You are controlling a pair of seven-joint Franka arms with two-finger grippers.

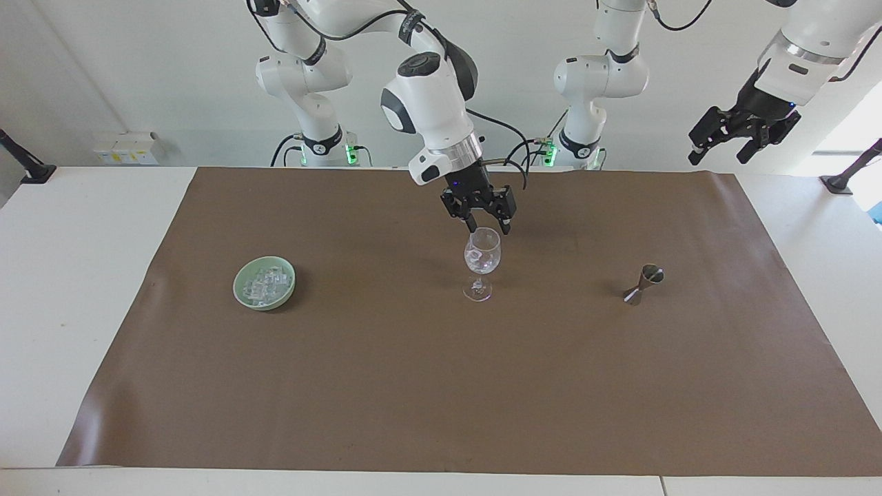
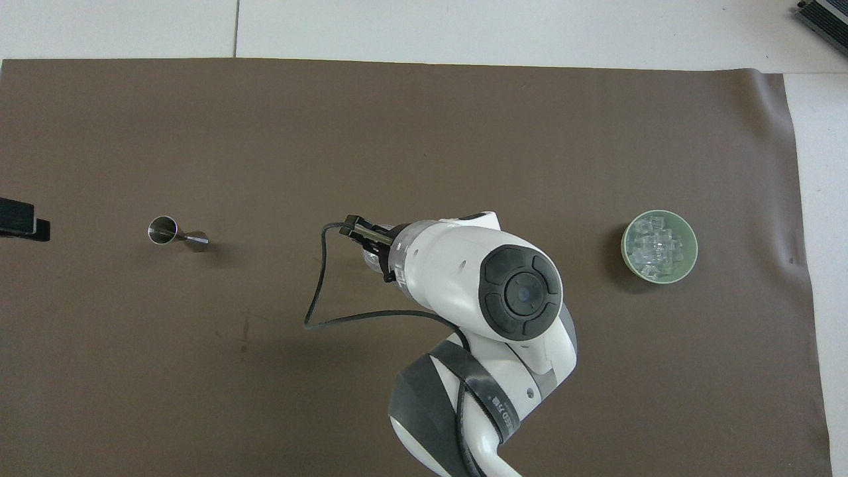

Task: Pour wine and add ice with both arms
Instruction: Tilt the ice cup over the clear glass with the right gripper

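Over the wine glass (image 1: 481,256) (ice cube inside) hung the right hand (image 1: 488,226), fingers apart; the left hand (image 1: 743,135) waited open.

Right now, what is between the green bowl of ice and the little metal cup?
The wine glass stands between the bowl and the jigger, seen in the facing view.

One glass (image 1: 481,258), one bowl (image 1: 264,282), one jigger (image 1: 644,284)

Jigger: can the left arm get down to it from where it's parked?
Probably yes. The jigger stands alone at the left arm's end, the left gripper waits high over that end, and the right gripper is over the wine glass.
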